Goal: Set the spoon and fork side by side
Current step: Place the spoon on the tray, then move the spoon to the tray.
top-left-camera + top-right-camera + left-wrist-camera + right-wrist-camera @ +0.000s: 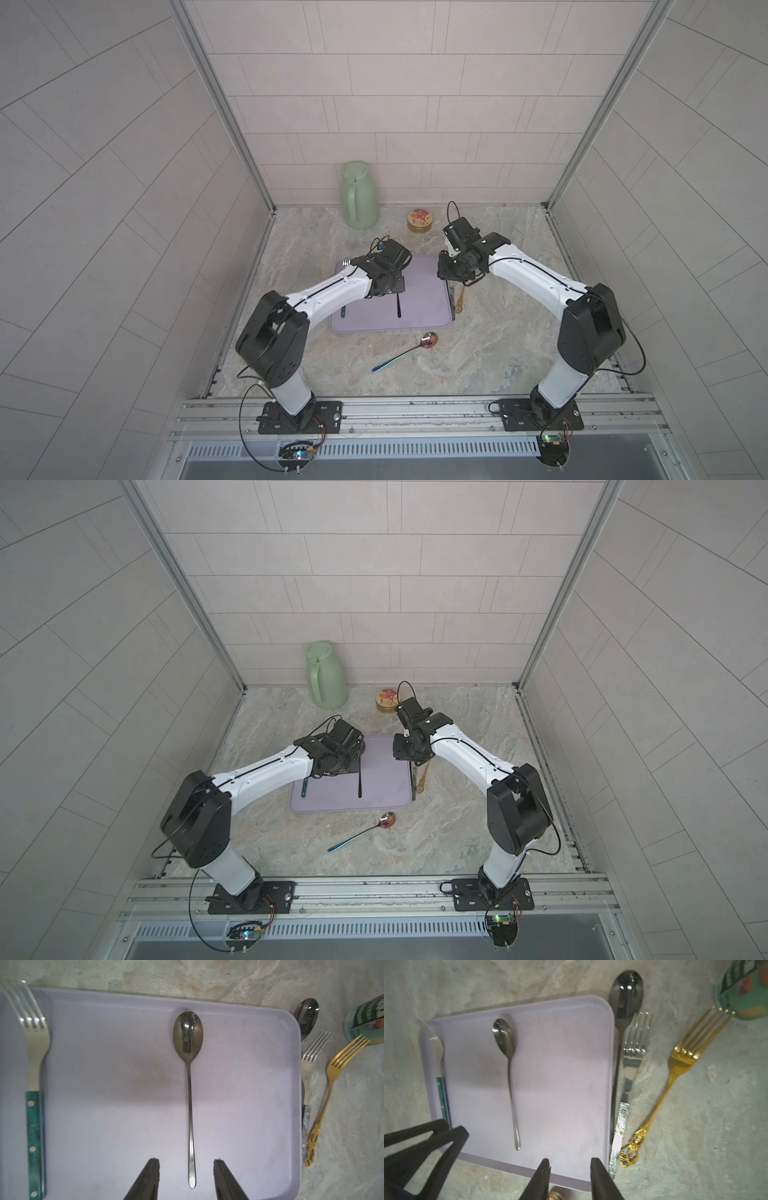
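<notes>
I work over a marbled stone tabletop (498, 340) closed in by pale tiled walls (395, 104), with a lavender tray (249, 1126) lying flat between my arms. My left gripper (187, 1169) hangs over the tray, fingers (152, 1180) parted and gripping nothing; the tip of the spoon's (188, 1032) handle lies between them. The spoon rests mid-tray. The green-handled fork (34, 1059) lies parallel to it, well apart, along the tray's left edge. My right gripper (570, 1167) is parted and empty over the tray's near rim. Off the tray's right edge lie a dark spoon (627, 991), a silver fork (632, 1051) and a gold fork (679, 1064), near a can (745, 1001). A green jug (358, 195) and round tin (419, 220) stand at the back; an iridescent spoon (405, 353) lies in front.
</notes>
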Action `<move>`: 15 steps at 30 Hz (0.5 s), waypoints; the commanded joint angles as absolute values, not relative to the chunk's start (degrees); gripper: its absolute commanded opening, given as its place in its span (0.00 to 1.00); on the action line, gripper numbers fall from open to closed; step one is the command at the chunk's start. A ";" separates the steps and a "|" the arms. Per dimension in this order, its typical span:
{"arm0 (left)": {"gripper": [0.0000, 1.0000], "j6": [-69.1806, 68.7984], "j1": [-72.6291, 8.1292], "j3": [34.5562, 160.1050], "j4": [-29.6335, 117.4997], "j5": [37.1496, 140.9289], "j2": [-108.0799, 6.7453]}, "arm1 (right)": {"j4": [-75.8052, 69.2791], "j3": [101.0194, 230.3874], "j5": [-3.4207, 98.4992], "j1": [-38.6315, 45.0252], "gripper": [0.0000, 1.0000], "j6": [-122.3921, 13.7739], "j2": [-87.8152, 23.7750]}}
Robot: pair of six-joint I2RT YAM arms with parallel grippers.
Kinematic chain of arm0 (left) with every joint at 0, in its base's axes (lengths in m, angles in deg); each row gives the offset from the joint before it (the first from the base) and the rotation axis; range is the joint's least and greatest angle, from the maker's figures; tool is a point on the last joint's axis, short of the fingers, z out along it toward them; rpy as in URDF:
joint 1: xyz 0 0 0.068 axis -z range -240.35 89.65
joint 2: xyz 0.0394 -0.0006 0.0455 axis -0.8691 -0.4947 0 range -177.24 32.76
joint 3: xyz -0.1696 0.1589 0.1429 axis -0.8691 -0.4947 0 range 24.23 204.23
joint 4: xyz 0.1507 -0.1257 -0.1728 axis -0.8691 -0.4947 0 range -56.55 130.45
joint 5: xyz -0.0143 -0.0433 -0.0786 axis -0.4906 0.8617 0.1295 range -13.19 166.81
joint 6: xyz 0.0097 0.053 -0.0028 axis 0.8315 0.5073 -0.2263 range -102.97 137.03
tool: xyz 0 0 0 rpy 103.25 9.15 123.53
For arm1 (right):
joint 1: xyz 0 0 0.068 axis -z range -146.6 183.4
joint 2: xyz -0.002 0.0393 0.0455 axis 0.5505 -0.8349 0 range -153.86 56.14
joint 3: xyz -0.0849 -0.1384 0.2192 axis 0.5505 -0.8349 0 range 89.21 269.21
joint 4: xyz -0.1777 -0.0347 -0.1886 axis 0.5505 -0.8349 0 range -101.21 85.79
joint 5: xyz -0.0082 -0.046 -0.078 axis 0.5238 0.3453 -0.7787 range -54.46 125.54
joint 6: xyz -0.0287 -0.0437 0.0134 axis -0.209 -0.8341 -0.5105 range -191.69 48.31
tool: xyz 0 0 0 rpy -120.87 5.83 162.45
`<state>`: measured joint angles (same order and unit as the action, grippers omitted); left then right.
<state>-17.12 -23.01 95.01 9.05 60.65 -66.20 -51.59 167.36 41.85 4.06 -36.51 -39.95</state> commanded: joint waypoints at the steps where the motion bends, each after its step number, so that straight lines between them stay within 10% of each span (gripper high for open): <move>1: 0.43 -16.63 -23.26 100.25 6.37 59.61 -71.94 | -47.49 163.61 44.79 5.98 0.38 -39.15 -34.63; 15: 0.25 -19.05 -23.44 111.98 0.14 58.97 -86.95 | -42.71 154.51 49.26 11.23 0.45 -42.40 -24.78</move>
